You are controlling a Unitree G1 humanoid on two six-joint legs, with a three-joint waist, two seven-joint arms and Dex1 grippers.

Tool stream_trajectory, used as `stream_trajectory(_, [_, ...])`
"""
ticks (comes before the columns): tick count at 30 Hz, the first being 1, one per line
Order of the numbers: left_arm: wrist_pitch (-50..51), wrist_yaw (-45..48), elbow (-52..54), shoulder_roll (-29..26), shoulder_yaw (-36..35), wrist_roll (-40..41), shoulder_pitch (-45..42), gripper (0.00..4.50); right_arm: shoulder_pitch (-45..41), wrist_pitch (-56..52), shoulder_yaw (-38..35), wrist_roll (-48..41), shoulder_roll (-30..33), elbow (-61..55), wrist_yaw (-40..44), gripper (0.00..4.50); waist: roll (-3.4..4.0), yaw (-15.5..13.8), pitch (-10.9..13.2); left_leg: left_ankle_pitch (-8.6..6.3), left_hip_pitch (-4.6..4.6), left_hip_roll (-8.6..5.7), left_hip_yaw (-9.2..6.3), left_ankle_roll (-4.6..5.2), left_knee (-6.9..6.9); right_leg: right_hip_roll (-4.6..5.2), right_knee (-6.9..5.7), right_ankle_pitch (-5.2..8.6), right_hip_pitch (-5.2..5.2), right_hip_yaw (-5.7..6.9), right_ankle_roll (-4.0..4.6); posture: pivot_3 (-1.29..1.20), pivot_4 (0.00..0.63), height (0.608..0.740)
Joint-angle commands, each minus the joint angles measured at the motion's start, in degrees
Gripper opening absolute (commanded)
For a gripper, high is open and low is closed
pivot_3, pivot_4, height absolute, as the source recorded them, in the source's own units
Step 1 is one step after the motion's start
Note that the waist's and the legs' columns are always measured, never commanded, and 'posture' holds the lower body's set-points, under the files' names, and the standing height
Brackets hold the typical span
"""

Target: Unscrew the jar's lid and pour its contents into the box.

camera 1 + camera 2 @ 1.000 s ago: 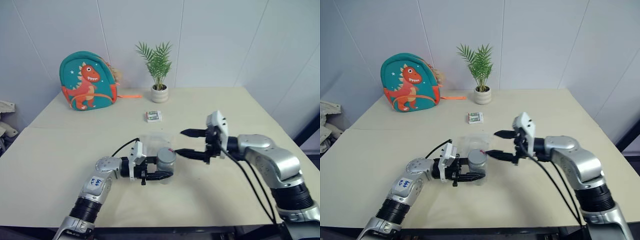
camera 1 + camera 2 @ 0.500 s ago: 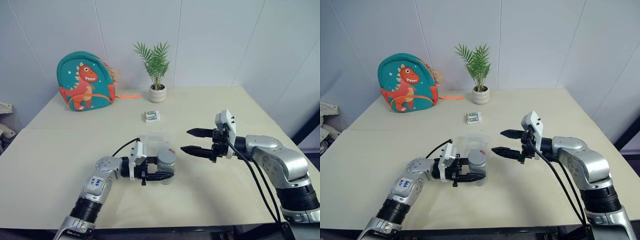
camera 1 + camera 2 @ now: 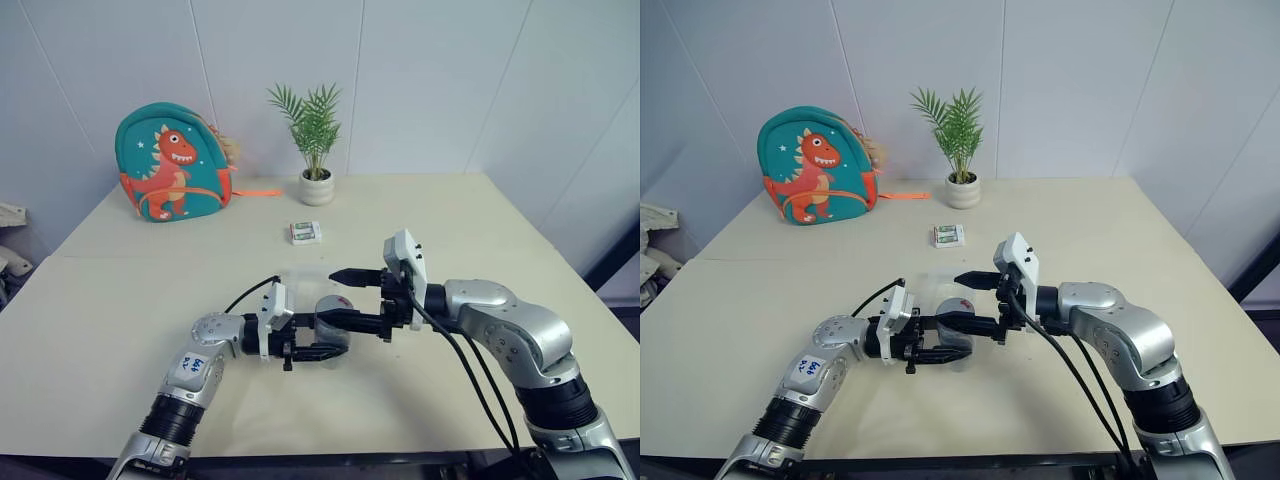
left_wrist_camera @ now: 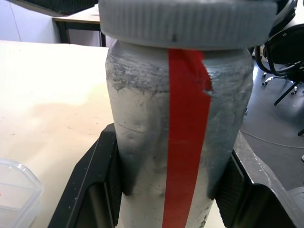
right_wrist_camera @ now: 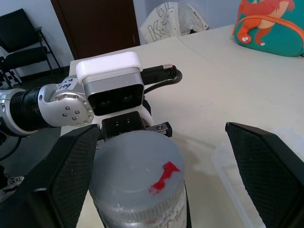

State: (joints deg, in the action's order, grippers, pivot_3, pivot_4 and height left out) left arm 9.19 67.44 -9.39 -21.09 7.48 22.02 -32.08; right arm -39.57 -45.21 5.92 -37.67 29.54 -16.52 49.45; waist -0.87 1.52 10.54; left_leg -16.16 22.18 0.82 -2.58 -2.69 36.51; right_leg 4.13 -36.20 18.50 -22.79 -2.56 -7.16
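Your right gripper (image 3: 337,295) is spread wide with a finger on each side of the lid (image 3: 333,305), nothing pinched yet. Left gripper (image 3: 322,337) is clamped on the jar (image 4: 178,137), holding it upright just in front of the box (image 5: 266,166) on the table (image 3: 480,215). I'd center those fingers on the lid's rim before closing, then twist without tipping the jar.
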Motion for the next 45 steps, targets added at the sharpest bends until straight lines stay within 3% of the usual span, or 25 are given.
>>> stream_trajectory(1, [-0.64, -0.03, 2.79, 0.20, -0.44, 0.66, -0.55, 2.10, -0.91, 0.51, 0.67, 0.66, -0.81, -1.64, -0.75, 4.46, 0.00, 0.01, 0.00, 0.00, 0.00, 0.00, 0.00, 0.00, 0.00, 0.00, 0.00, 0.00, 0.00, 0.00, 0.00, 0.00, 0.150, 0.740])
stream_trajectory(12, [-0.49, -0.58, 3.09, 0.42, -0.38, 0.72, -0.38, 2.10, -0.35, 2.43, -0.40, 2.81, -0.34, 0.86, -0.03, 4.46, 0.00, -0.01, 0.00, 0.00, 0.00, 0.00, 0.00, 0.00, 0.00, 0.00, 0.00, 0.00, 0.00, 0.00, 0.00, 0.00, 0.150, 0.740])
stream_trajectory(37, [-0.62, -0.58, 2.70, -0.09, -0.54, 0.93, -0.46, 2.10, 4.39, 3.78, -9.65, 0.84, 8.75, 4.68, 4.14, 4.46, 0.00, -0.04, 0.00, 0.00, 0.01, -0.01, 0.01, 0.01, -0.03, -0.01, 0.03, 0.00, 0.00, -0.01, 0.00, 0.00, 0.150, 0.740])
stream_trajectory(45, [-0.54, -0.64, 2.86, -0.19, -0.63, 0.98, -0.27, 2.10, 2.07, 1.67, -9.82, -2.52, 7.32, 2.38, 4.42, 4.46, 0.00, 0.02, 0.00, 0.00, 0.00, 0.00, 0.01, 0.01, -0.01, -0.01, 0.01, 0.00, 0.00, -0.01, 0.00, 0.00, 0.150, 0.740])
